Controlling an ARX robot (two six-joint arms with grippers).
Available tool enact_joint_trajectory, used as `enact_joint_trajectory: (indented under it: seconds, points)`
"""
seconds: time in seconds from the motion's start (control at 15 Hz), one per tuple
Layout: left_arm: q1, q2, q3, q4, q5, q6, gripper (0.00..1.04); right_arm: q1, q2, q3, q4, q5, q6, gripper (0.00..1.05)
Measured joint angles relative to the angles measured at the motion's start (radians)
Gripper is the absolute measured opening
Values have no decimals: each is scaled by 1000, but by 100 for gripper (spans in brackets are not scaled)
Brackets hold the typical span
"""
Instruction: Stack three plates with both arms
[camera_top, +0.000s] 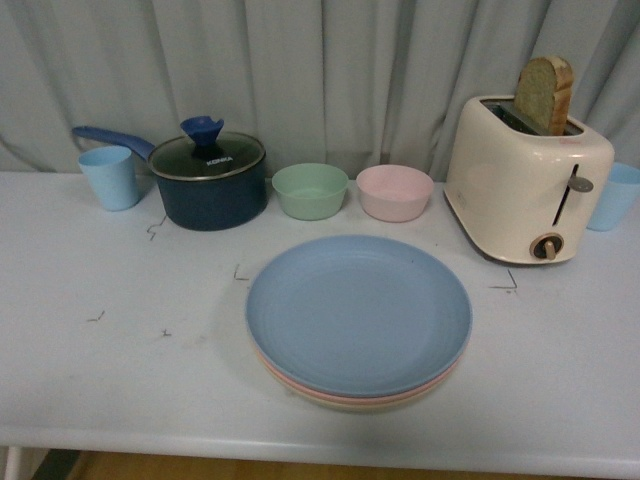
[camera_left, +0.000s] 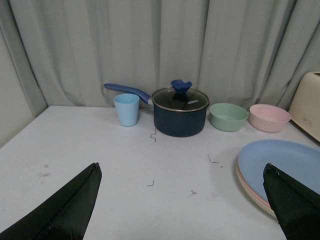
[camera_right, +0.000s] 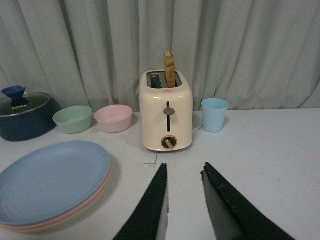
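Note:
The three plates lie stacked in the middle of the white table. The light blue plate (camera_top: 358, 312) is on top, the pink plate (camera_top: 290, 381) shows as a thin rim under it, and the beige plate (camera_top: 372, 407) is at the bottom. The stack also shows in the left wrist view (camera_left: 285, 167) and in the right wrist view (camera_right: 52, 180). My left gripper (camera_left: 182, 170) is open and empty, above the table to the left of the stack. My right gripper (camera_right: 184, 167) is slightly open and empty, to the right of the stack. Neither arm shows in the front view.
Along the back stand a light blue cup (camera_top: 109, 177), a dark blue lidded pot (camera_top: 212, 180), a green bowl (camera_top: 310, 190), a pink bowl (camera_top: 394, 192), a cream toaster (camera_top: 526, 180) with a slice of bread, and another blue cup (camera_top: 615, 196). A grey curtain hangs behind.

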Motion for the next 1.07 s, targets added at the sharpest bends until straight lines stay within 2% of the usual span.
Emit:
enact_joint_trajectory:
  seconds: [0.13, 0.2, 0.27, 0.33, 0.47, 1.07]
  points:
    - [0, 0, 0, 0, 0, 0, 98, 0, 0, 0, 0, 0, 0, 30]
    - [0, 0, 0, 0, 0, 0, 98, 0, 0, 0, 0, 0, 0, 41]
    - [0, 0, 0, 0, 0, 0, 98, 0, 0, 0, 0, 0, 0, 53]
    - [0, 0, 0, 0, 0, 0, 98, 0, 0, 0, 0, 0, 0, 71]
    - [0, 0, 0, 0, 0, 0, 98, 0, 0, 0, 0, 0, 0, 100]
    - [0, 0, 0, 0, 0, 0, 98, 0, 0, 0, 0, 0, 0, 98]
